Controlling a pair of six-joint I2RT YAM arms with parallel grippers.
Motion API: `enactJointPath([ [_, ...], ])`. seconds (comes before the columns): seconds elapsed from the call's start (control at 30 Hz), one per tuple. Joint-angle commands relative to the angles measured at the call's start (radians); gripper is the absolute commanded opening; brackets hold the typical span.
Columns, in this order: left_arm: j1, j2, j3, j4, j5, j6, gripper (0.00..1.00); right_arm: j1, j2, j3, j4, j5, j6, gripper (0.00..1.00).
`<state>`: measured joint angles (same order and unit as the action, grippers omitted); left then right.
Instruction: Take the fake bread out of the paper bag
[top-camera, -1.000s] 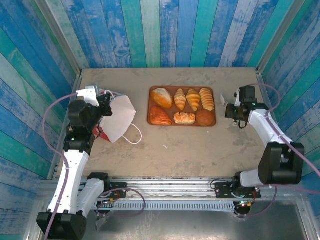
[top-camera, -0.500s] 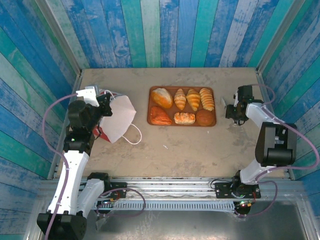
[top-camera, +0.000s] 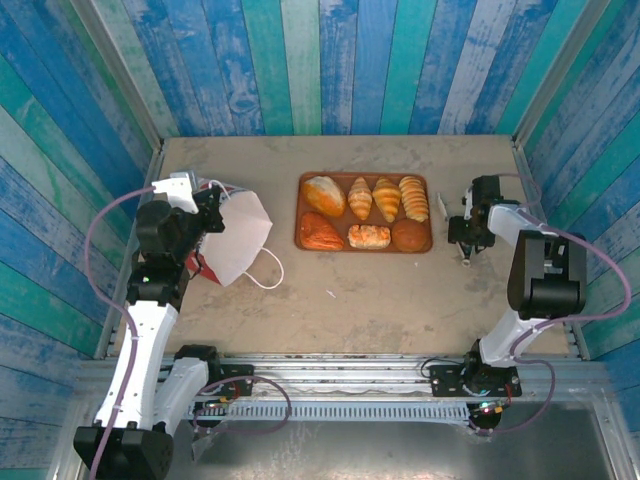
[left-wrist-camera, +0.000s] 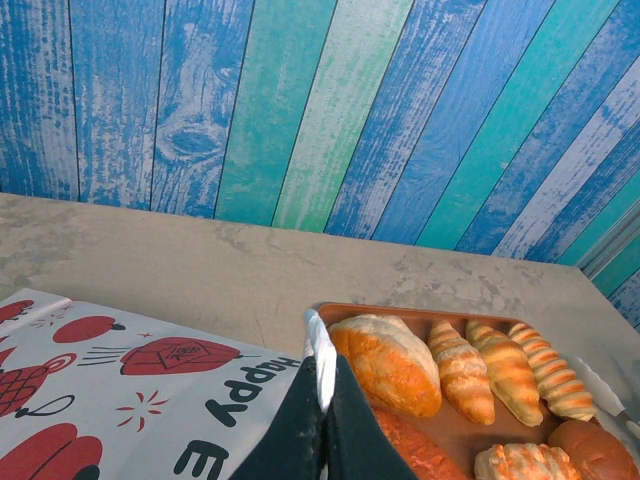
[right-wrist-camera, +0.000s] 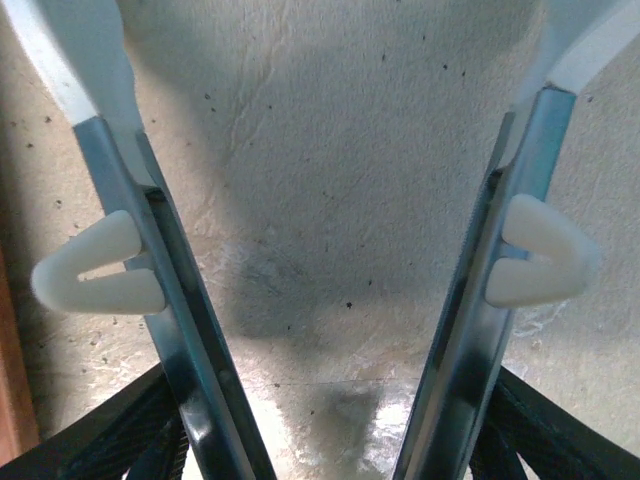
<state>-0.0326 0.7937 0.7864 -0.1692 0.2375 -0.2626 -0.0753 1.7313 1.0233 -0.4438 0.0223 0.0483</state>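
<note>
While the right gripper (top-camera: 466, 240) came down beside the tray (top-camera: 299, 228), nothing seemed left to fetch.
Its jaws hung apart and empty over the table (top-camera: 400, 290), so unloading looked finished. The fake bread (top-camera: 365, 212) filled the tray, the back-row croissants (top-camera: 373, 198) lying lengthwise front to back. The left gripper (left-wrist-camera: 322, 385) stayed pinched on the paper bag (top-camera: 240, 235), which was held up, white end toward the tray.
</note>
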Motion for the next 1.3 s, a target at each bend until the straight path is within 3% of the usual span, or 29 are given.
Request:
enactJointPath([
  [0.0,0.0,-0.002,0.028,0.005,-0.012,0.005,0.0,-0.005,0.017,0.018,-0.009,0.011,-0.021,0.71],
  [0.37,0.001,-0.006,0.03,-0.003,-0.012,0.006,0.0,-0.009,-0.02,-0.009,-0.008,0.042,-0.001,0.81],
  [0.7,0.001,-0.008,0.043,-0.003,-0.024,0.01,0.0,-0.011,-0.325,-0.031,-0.062,-0.008,0.04,0.85],
  [0.83,0.001,-0.003,0.057,-0.004,-0.018,0.007,0.0,-0.011,-0.468,-0.046,-0.06,-0.191,0.076,0.85],
  [0.97,0.0,-0.004,0.065,-0.003,-0.017,0.004,0.0,-0.001,-0.59,-0.141,0.066,-0.52,0.17,0.82],
  [1.1,0.001,0.002,0.072,0.003,-0.028,0.009,0.0,0.072,-0.675,-0.217,0.192,-0.627,0.326,0.79],
  [1.27,0.0,0.014,0.094,-0.001,-0.022,0.016,0.0,0.304,-0.7,-0.216,0.248,-0.544,0.397,0.79],
])
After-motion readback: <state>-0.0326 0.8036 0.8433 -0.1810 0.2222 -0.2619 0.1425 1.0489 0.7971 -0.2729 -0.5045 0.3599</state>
